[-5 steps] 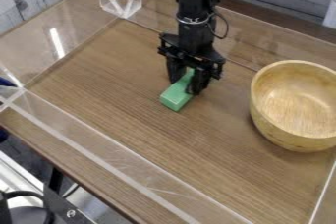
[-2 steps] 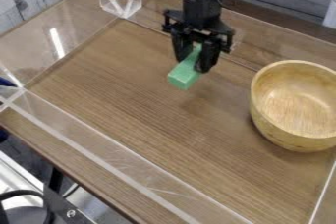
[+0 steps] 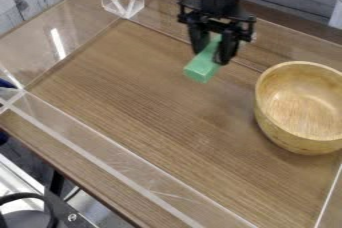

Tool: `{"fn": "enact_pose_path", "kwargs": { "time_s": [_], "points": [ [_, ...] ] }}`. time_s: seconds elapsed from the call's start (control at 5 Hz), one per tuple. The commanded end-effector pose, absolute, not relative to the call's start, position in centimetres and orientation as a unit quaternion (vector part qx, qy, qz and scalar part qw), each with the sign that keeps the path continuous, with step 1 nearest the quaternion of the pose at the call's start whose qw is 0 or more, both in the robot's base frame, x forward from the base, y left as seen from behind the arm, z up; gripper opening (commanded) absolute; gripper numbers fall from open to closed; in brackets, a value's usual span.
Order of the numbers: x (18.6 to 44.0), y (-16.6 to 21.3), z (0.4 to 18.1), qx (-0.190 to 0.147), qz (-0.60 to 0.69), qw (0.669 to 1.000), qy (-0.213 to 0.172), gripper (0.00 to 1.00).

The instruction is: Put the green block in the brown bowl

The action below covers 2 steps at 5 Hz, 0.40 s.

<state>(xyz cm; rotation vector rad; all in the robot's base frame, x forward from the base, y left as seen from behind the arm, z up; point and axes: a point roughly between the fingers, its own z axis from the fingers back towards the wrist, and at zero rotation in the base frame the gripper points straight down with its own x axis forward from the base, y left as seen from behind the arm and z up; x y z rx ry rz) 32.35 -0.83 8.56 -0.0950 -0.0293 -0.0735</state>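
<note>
Jaws of the gripper [image 3: 214,54] clamp the green block [image 3: 205,65], lifted clear of the table [image 3: 120,102]; carrying to the brown bowl [image 3: 302,106] and release are outstanding.

text: none readable | labels: none | brands: none | numbers: none | signs: none | view: camera, whole frame checked from upper left to lower right, nothing legible on any surface
</note>
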Motion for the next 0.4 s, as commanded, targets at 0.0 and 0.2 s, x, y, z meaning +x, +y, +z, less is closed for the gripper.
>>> {"fn": "enact_pose_path", "kwargs": {
  "time_s": [0.0,0.2],
  "points": [
    [33.9,-3.4,11.7,-0.053,-0.055,0.995,-0.064,0.00],
    [34.3,-5.8,12.0,-0.060,-0.070,0.994,-0.064,0.00]
  ]
}}
